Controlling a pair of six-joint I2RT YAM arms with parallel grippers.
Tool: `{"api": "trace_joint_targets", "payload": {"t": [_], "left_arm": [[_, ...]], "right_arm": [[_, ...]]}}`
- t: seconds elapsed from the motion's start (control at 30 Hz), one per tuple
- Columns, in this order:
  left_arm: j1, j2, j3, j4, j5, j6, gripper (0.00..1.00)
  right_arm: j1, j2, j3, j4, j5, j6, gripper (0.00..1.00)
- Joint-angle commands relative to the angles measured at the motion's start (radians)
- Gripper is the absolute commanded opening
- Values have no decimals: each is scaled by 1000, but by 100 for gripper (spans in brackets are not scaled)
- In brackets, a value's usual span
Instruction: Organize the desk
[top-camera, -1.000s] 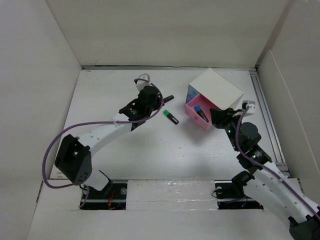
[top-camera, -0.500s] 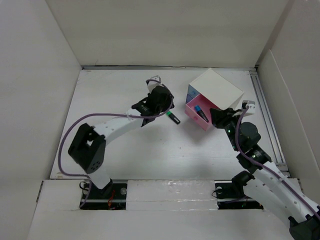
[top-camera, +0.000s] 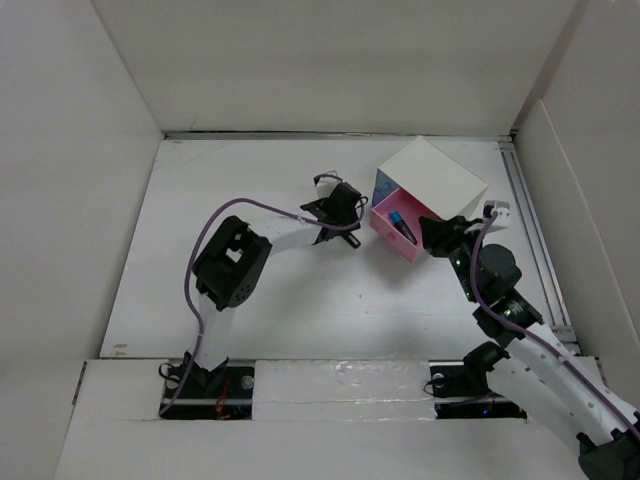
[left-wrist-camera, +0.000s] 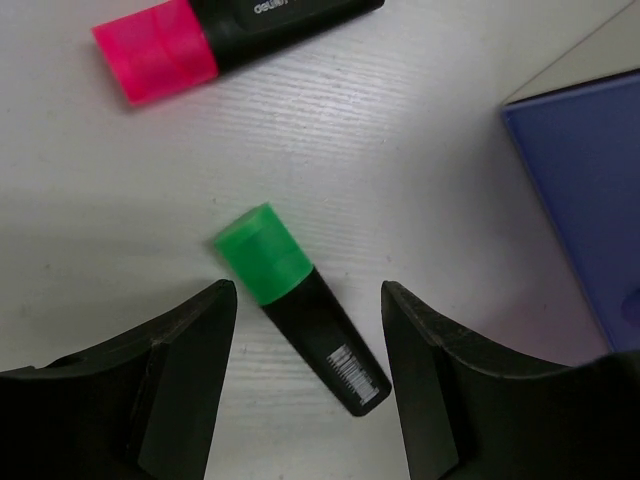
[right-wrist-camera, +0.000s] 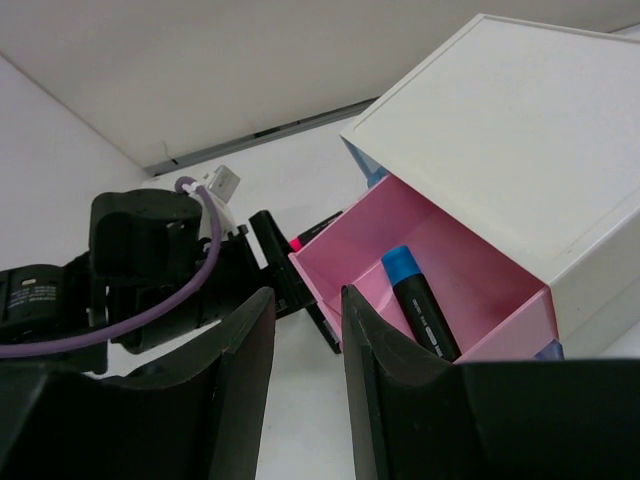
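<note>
Left wrist view: left gripper (left-wrist-camera: 307, 292), jaws spread wide, straddles the green-capped highlighter (left-wrist-camera: 305, 315) diagonally on the desk (left-wrist-camera: 120, 200), cap upper-left

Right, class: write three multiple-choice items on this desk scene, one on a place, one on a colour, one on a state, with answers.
1. Where does the blue-capped marker lie?
A) in the pink drawer
B) on a shelf
C) in a cup
2. What colour is the cap of the highlighter under the left gripper?
A) pink
B) green
C) blue
3. How is the left gripper?
A) shut on the highlighter
B) open
C) shut and empty

Answers:
1 A, it lies inside the pulled-out drawer.
2 B, the green cap shows between the jaws.
3 B, the jaws stand apart and the highlighter lies loose on the desk.
</note>
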Motion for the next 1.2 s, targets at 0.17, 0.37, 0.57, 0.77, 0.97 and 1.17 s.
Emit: {"api": "trace_joint_targets", "payload": {"t": [0.17,0.37,0.57,0.77,0.97,1.17], "left_arm": [[-13,96,123,-67,-54,-17,55],[-13,133,134,-139,-134,27,45],[-13,107,61,-202,-232,100,33],[-13,46,-11,-182,-246,136,33],[-13,13,-31,-162,-188,158,42],[-23,45,-34,-170,-191,152,37]], "right_arm": [[7,-16,17,40,-15,7,39],[7,-31,15,35,-4,10,39],[7,-42,15,28,4,15,39],[7,-39,18,29,5,15,39],[7,-31,18,29,4,15,39],[7,-37,15,29,5,13,39]]}}
